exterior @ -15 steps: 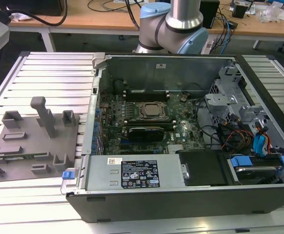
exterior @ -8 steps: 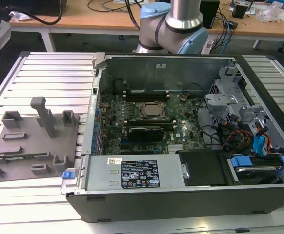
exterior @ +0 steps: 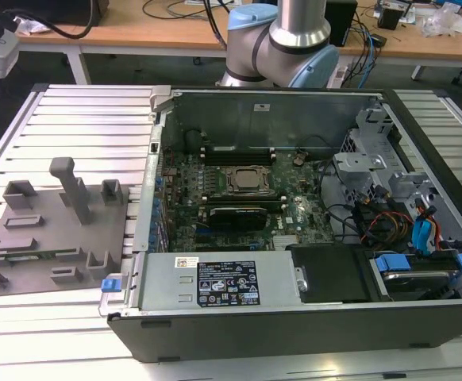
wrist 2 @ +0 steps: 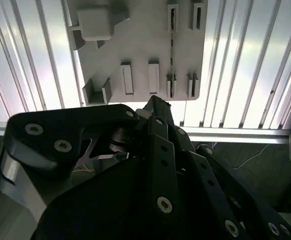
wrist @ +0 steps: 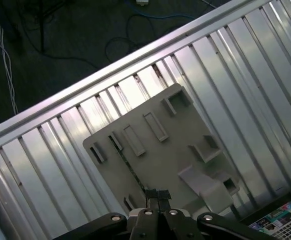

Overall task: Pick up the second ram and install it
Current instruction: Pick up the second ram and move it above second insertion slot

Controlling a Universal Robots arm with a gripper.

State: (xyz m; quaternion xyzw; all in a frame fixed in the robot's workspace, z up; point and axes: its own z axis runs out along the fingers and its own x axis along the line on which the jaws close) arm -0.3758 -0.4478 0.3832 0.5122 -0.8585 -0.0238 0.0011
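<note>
Ribbed aluminium bench (exterior: pixel 72 111) carrying, on the exterior view's right, an open sheet-metal computer case (exterior: pixel 294 325) with its green motherboard (exterior: pixel 239 198) exposed, and, on the exterior view's left, a matt grey plastic fixture tray (exterior: pixel 48 230) moulded with upright posts and narrow rectangular slots. The tool (wrist: pixel 158 194), black and jointed with bolted links, hangs above the tray's edge, its fingers drawn close together with nothing between them. The second ram (wrist: pixel 129 164), a thin stiff strip seen edge-on as a dark line, stands in the tray between two slot blocks, just beyond the fingertips in the first wrist view. The step in hand is judged to be the approach for pickup: nothing is grasped yet. A grip on so slender an edge would call for parted fingers squared across the strip.
</note>
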